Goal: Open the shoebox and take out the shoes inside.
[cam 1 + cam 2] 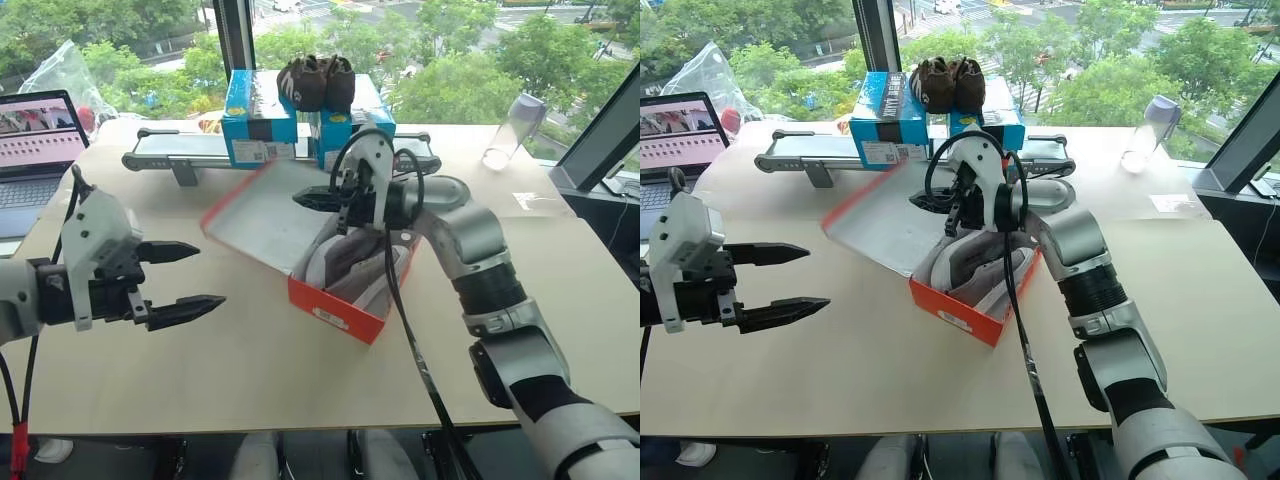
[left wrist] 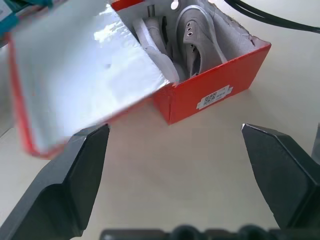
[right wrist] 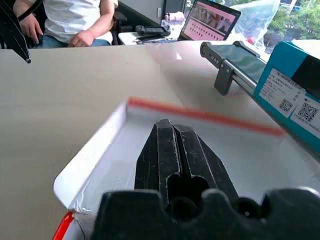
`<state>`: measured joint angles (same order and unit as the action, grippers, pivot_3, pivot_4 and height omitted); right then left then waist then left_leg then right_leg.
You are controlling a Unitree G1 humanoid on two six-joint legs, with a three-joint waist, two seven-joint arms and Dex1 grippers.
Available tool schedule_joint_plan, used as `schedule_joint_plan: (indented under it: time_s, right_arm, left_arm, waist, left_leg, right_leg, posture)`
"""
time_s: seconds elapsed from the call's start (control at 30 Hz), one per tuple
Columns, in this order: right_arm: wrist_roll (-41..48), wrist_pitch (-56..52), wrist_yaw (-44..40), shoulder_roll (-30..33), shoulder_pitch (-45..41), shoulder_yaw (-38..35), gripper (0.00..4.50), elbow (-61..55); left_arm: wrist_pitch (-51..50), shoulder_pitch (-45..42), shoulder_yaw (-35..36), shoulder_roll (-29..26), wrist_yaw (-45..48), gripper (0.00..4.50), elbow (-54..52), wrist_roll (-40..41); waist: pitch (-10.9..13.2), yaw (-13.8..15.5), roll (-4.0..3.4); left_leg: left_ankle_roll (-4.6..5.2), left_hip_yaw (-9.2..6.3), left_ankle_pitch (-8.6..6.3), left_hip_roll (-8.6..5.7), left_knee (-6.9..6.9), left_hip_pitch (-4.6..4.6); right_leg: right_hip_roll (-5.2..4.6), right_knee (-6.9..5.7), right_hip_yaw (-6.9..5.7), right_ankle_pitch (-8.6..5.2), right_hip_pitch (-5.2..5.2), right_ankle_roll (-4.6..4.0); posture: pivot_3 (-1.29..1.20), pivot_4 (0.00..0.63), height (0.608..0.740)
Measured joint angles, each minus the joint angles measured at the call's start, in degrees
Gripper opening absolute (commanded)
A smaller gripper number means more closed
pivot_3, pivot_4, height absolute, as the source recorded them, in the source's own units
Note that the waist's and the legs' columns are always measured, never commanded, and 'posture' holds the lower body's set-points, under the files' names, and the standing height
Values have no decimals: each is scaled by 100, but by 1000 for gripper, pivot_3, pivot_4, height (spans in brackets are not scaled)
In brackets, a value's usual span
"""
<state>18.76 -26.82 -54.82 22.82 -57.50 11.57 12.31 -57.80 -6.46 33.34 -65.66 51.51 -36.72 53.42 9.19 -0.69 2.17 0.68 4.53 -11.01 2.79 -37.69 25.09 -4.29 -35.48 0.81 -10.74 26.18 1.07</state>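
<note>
The red shoebox (image 1: 335, 312) stands open in the middle of the table, its lid (image 1: 255, 215) swung back to the left with the white inside facing up. The grey shoes (image 1: 350, 262) with white soles lie in the box, also clear in the left wrist view as shoes (image 2: 192, 37). My right gripper (image 1: 302, 198) is shut and points left, level, over the lid's white inside (image 3: 120, 165); whether it touches the lid I cannot tell. Left of the box and apart from it, my left gripper (image 1: 210, 275) is open and holds nothing, facing the box's labelled end (image 2: 215, 97).
Two blue boxes (image 1: 258, 125) with a dark brown shoe pair (image 1: 315, 82) on top stand at the far edge on a grey rail (image 1: 180, 152). A laptop (image 1: 35, 140) sits far left, a clear bottle (image 1: 512, 130) far right. A seated person (image 3: 75, 20) is at the left side of the table.
</note>
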Motion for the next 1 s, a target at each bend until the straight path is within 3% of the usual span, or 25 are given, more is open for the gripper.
schedule_joint_plan:
  time_s: [0.3, 0.5, 0.53, 0.73, 1.0]
  right_arm:
    - [250, -829, -830, 1716, 70, -355, 27, -1368]
    - [107, -816, -1461, 2429, 693, 60, 1838, -2115]
    - [-17, -690, -1535, 2494, 755, 184, 2306, -2165]
    - [-681, 250, -1877, 2562, 826, 706, 4319, -2138]
    - [-1477, 1625, -2271, 2318, 501, 1132, 4416, -1389]
  left_arm:
    - [326, -655, -1051, 101, 0, 4500, 365, -64]
    - [576, -1141, -1702, 233, 130, 4500, 634, -217]
    - [626, -1181, -1780, 239, 154, 4500, 673, -263]
    - [701, -1383, -2027, 255, 263, 4500, 844, -391]
    - [715, -1381, -2093, 317, 256, 4500, 829, -426]
  waist:
    - [1, -35, 1]
    - [2, -12, 2]
    - [2, -20, 2]
    - [3, -15, 4]
    - [4, -17, 5]
  left_leg:
    - [-1, 9, 0, 2, -7, -11]
    - [0, 9, 1, 4, -9, -27]
    - [-1, 14, 1, 4, -11, -30]
    - [-2, 22, 3, 3, -14, -34]
    - [-2, 23, 3, 3, -14, -33]
  right_leg:
    - [4, -23, 8, -27, 0, -12]
    - [9, -43, 11, -51, -1, -10]
    - [9, -44, 17, -53, -1, -12]
    - [7, -43, 25, -52, -3, -8]
    - [8, -43, 25, -52, -3, -7]
  posture:
    - [0, 150, 740]
    - [0, 150, 740]
    - [0, 150, 740]
    - [0, 150, 740]
    - [0, 150, 740]
